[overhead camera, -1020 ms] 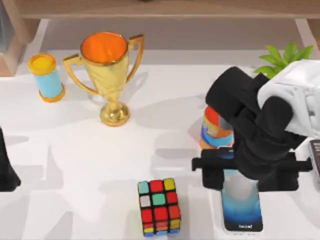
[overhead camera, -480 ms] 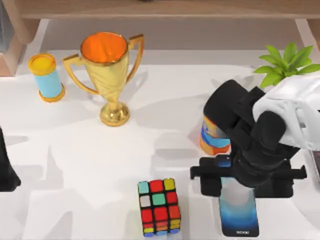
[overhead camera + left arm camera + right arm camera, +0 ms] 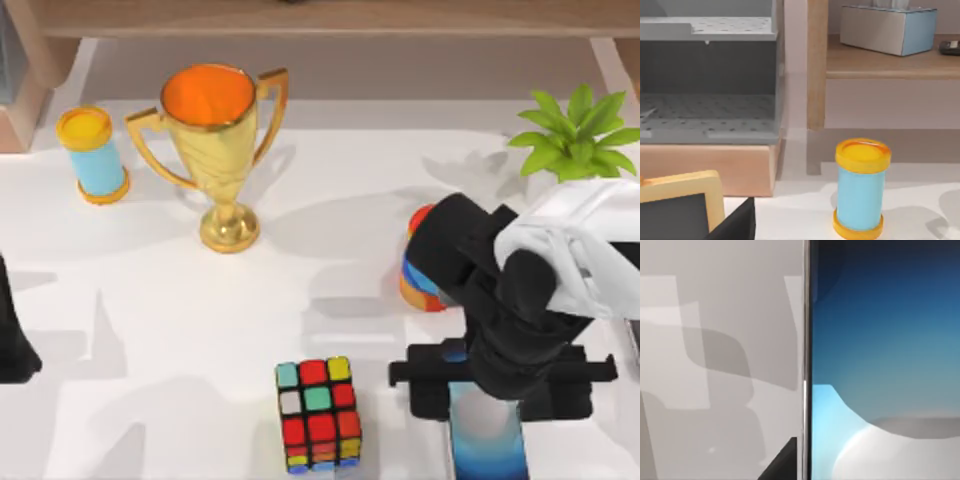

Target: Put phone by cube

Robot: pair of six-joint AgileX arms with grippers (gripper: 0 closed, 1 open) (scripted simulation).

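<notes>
Blue and grey fill the smooth glass face of the phone [image 3: 487, 440], a flat, thin slab with a dark edge, and my right claw [image 3: 500, 375] sits right over its far end at the front right of the white table [image 3: 150, 300]. The claw's black fingers stand on both sides of the phone, but I cannot tell if they are pinching it or not. In the right wrist view the phone [image 3: 885, 360] looks shiny, with a thin silver line down its side next to the pale table. The cube [image 3: 319, 414] is a blocky toy with a black frame and red, teal, yellow, white and orange squares. It sits at the front middle of the table, near the phone's left side but not touching it. Behind the claw is a round stack of striped rings [image 3: 420, 270], and a leafy green plant [image 3: 575, 135] is at the back right. A shiny gold cup [image 3: 215, 150] with two handles and a round blue can [image 3: 92, 155] with yellow ends stand at the back left. My left arm [image 3: 12, 335] is parked at the left edge.
</notes>
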